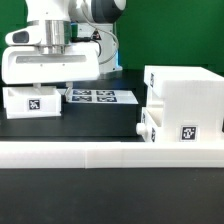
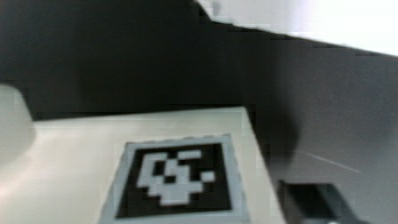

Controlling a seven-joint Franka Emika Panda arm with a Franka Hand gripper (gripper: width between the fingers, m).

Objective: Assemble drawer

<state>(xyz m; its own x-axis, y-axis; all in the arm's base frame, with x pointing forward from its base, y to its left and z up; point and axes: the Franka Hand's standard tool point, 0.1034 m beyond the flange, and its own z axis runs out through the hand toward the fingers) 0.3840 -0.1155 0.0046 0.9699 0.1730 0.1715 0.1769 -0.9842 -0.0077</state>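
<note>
A white drawer tray (image 1: 33, 100) with a black-and-white tag on its front stands on the black table at the exterior view's left. My gripper (image 1: 50, 86) hangs right over it, fingers down at its top edge. In the wrist view the tray's tagged face (image 2: 178, 175) fills the near field. One dark finger (image 2: 322, 201) shows beside the tray's edge with a dark gap between them, and the other finger is hidden. The gripper looks open. The large white housing (image 1: 188, 92) stands at the right, with a second tray (image 1: 152, 126) low at its left side.
The marker board (image 1: 96, 97) lies flat between the left tray and the housing. A long low white border wall (image 1: 100, 154) runs across the front of the table. A green screen stands behind the arm.
</note>
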